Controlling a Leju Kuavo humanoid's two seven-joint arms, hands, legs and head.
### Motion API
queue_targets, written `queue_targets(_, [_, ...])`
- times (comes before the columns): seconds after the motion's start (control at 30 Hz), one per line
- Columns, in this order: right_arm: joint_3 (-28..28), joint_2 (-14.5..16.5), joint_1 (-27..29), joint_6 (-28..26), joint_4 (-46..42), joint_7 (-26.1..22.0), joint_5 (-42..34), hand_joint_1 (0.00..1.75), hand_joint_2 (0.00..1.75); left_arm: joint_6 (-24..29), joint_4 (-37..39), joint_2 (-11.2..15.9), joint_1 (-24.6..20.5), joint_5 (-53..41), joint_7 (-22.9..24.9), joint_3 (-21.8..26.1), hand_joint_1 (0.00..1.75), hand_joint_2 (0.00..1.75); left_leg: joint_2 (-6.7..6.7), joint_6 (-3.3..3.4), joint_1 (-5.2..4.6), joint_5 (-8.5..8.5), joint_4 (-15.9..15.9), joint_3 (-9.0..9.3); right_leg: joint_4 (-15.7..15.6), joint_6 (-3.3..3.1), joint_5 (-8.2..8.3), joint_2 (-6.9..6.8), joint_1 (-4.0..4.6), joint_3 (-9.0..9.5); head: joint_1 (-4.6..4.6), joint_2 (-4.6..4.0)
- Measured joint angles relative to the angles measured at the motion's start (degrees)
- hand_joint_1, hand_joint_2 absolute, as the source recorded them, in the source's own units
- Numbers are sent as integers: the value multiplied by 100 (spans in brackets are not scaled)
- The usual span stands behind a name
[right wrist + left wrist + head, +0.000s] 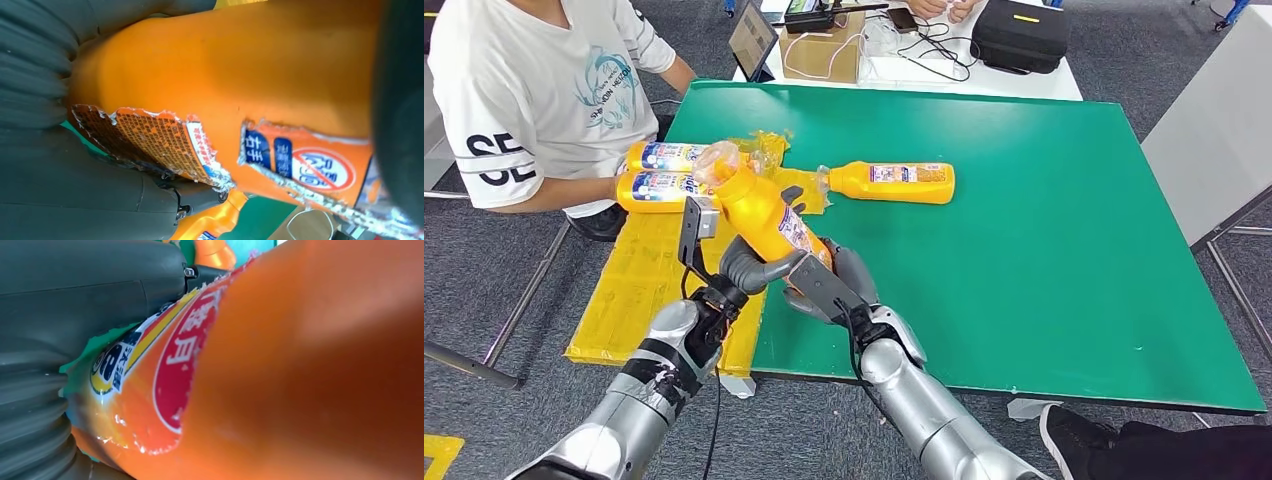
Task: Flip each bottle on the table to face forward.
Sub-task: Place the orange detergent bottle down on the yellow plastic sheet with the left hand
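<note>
An orange bottle with a torn label is lifted off the green table, tilted with its clear cap end toward the far left. My left hand and my right hand both grip its lower body. The left wrist view has the bottle close up with its red label. In the right wrist view the bottle shows a torn label with small print. A second orange bottle lies on its side on the table. Two more bottles lie at the left by a person's arm.
A person in a white shirt sits at the table's left side. Yellow sheeting covers the table's left edge. A cardboard box, a tablet and a black bag stand on a white table behind. A shoe is at the lower right.
</note>
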Motion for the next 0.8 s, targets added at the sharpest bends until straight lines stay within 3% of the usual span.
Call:
queue_targets(0.1, [53,11,-55,10,59,22,1,1,175,19,104,1,-56,1,-32,2,175,175,-1,0,0,0,0,0,0,0,0,0,0,1,1,0])
queue_targets(0.27, [152,35,-61,32,98,8,-61,0,175,289,206,7,-128,-112,-137,16,175,175,-1,0,0,0,0,-1,0,0,0,0,-1,0,1,2])
queue_targets(0.43, [168,5,39,-57,-74,-100,-385,0,175,1040,409,64,-238,-508,-277,202,175,175,1,0,1,0,0,0,0,0,0,0,1,-2,1,1])
queue_targets(0.67, [-7,-262,274,-67,-578,-179,-640,0,175,1607,917,409,-544,-978,-420,641,175,175,3,0,2,1,0,0,1,0,0,1,1,-2,1,1])
queue_targets(0.8, [-129,-375,418,-91,-876,-224,-678,0,175,2282,1136,632,-682,-1933,-493,712,175,175,1,0,1,1,0,0,1,0,0,1,1,-2,1,1])
